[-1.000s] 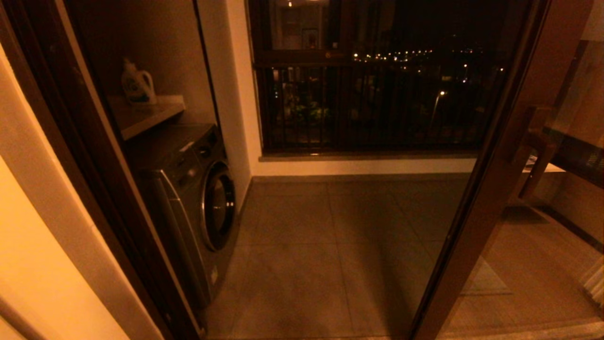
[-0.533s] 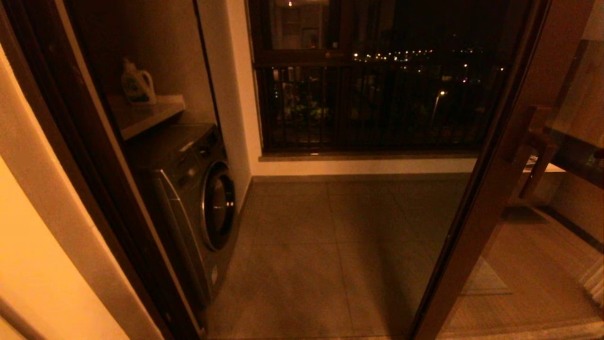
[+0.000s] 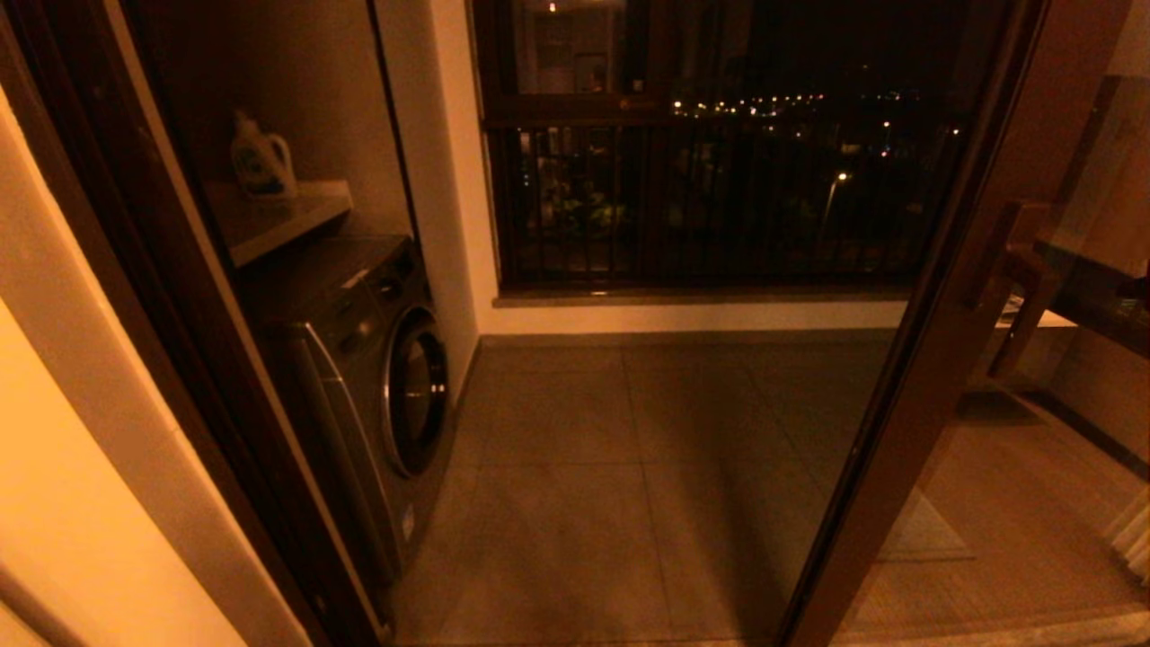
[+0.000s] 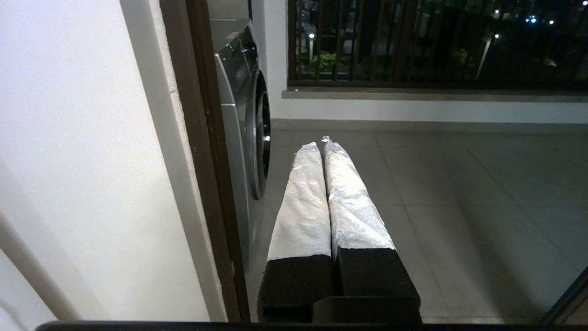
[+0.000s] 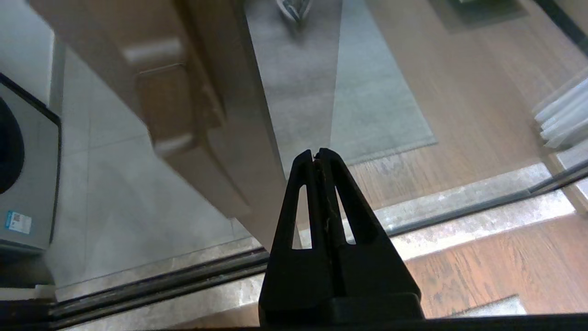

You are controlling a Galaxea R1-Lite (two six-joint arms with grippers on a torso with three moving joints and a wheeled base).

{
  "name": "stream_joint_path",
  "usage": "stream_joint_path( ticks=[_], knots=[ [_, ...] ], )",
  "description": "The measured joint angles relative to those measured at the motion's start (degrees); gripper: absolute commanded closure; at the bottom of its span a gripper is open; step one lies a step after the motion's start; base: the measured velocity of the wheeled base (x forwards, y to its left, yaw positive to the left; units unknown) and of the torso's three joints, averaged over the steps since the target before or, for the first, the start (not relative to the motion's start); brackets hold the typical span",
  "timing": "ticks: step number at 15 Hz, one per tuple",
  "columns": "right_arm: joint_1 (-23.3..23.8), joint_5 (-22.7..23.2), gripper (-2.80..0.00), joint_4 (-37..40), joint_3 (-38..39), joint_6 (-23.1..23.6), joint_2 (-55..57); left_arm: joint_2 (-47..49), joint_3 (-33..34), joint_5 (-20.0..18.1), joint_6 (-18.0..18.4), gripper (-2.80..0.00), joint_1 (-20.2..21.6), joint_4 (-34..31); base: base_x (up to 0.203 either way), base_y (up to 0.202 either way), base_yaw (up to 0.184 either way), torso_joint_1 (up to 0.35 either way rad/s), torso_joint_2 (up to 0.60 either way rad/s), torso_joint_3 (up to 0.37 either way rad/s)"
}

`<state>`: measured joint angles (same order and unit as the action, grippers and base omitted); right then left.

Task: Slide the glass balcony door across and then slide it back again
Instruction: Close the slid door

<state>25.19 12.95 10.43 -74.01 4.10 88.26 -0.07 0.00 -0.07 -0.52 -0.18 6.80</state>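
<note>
Right gripper [image 5: 317, 154]: nearest thing to the door, fingers pressed together, gripping nothing, poised just this side of the glass balcony door [image 5: 220, 151], close beside its frame edge and below the wooden bar handle [image 5: 161, 96]; whether the tips touch the frame is hard to say from this angle

Left gripper [image 4: 324, 146]: well to the washer side of the door, fingers closed and empty, idle over the balcony threshold

Floor track [image 5: 151, 282] runs under the door's foot, bare where it passes toward the washing machine [image 3: 377, 377]

Glass balcony door [image 3: 934, 341] stands at the right of the opening, its frame slanting up the head view; the doorway between it and the dark jamb [image 3: 171, 296] is wide open. Handle [image 3: 988, 261] sits on the frame about mid-height

Change over the last second: the frame edge has held its line against the floor tiles [image 3: 629, 467], so the door itself has not travelled. Only the dark shape seen through the glass past the handle has drifted right and down, likely the right arm shifting

Reading: door parked at one end of its run, gripper re-placing itself for the next push toward the washer

Beyond the door: tiled balcony, then the barred window [image 3: 710, 189] with city lights
</note>
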Motion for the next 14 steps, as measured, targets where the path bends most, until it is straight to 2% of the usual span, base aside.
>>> stream_joint_path(
  ticks=[3,5,8,14],
  knots=[
    [-0.1,4.6,0.0,-1.4,0.0,-0.1,0.9,0.0,0.0,0.0,0.0,0.0,0.0,0.0,0.0,0.0,0.0,0.0,0.0,0.0],
    [-0.9,6.1,0.0,-1.5,0.0,-0.1,1.4,0.0,0.0,0.0,0.0,0.0,0.0,0.0,0.0,0.0,0.0,0.0,0.0,0.0],
    [-2.6,6.7,0.0,-3.3,0.0,-0.4,2.3,0.0,0.0,0.0,0.0,0.0,0.0,0.0,0.0,0.0,0.0,0.0,0.0,0.0],
    [-3.0,6.7,0.0,-5.2,0.0,-0.6,3.8,0.0,0.0,0.0,0.0,0.0,0.0,0.0,0.0,0.0,0.0,0.0,0.0,0.0]
  ],
)
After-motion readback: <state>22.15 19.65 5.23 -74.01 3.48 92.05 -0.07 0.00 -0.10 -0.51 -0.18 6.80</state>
